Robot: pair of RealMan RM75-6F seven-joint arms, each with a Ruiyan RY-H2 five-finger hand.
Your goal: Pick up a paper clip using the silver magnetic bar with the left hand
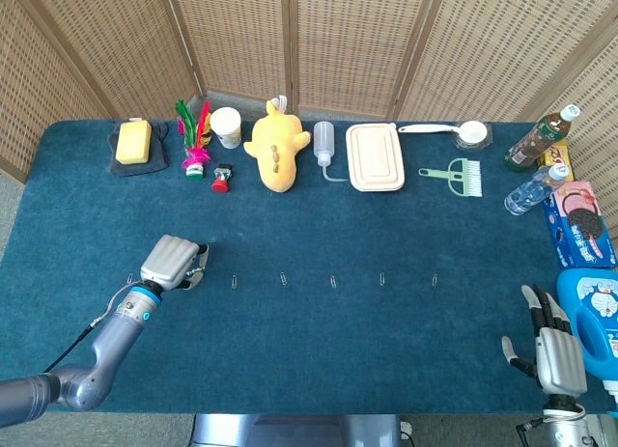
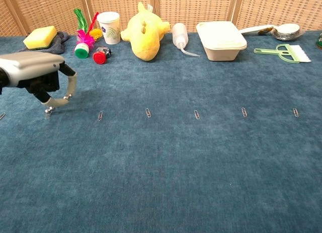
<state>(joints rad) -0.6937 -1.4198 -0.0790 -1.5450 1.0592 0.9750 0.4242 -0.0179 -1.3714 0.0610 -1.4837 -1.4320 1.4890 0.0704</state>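
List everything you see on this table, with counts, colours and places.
paper clips: six, silver, row across mid table
silver magnetic bar: one, pinched by left hand
sponge: one, yellow, back left
feather toy: one, green-pink, back left
cup: one, white, beside feathers
plush toy: one, yellow, back centre
squeeze bottle: one, clear, right of plush
lidded box: one, cream, back centre
brush: one, green, back right
bottles: two, brown, clear, right edge
container: one, blue, front right
left hand: grey, front left
right hand: grey, front right, open
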